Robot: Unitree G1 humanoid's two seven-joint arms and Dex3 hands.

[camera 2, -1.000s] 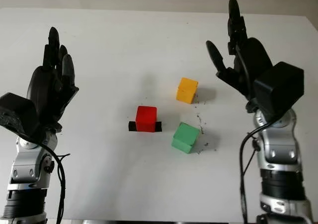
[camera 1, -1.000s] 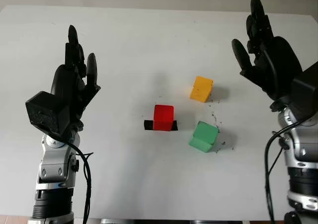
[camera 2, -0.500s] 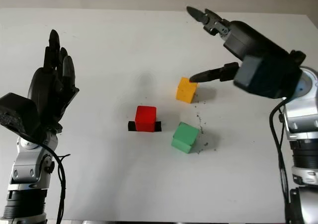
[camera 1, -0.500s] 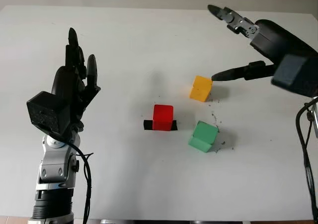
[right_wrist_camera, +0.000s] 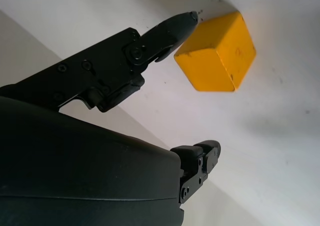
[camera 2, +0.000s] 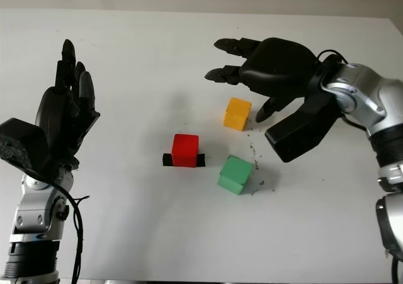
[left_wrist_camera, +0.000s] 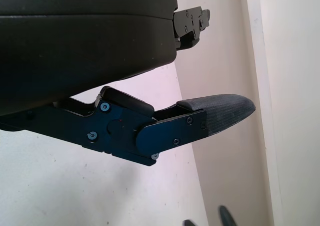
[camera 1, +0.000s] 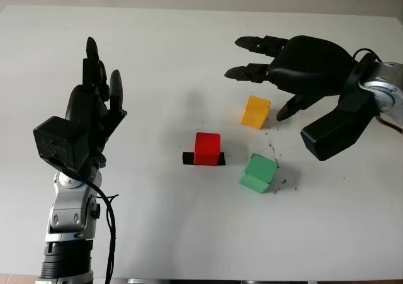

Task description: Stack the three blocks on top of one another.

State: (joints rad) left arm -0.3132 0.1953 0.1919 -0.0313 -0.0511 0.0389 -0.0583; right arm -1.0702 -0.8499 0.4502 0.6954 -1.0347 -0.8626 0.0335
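Three blocks lie apart on the white table (camera 1: 157, 233). A red block (camera 1: 207, 148) sits on a black strip (camera 1: 187, 159) in the middle. The yellow block (camera 1: 255, 112) is behind it to the right, and the green block (camera 1: 259, 173) lies in front of the yellow one. My right hand (camera 1: 267, 82) is open, palm down, hovering just above and behind the yellow block (right_wrist_camera: 216, 52); its thumb points down beside the block's right side, not touching. My left hand (camera 1: 94, 101) is open and held upright at the left, away from the blocks.
Small dark specks are scattered on the table around the yellow and green blocks (camera 1: 274, 148). The table's far edge (camera 1: 189, 8) meets a grey wall.
My right hand has turned from upright to palm down and swung left and down over the yellow block. The left hand and the blocks have not moved.
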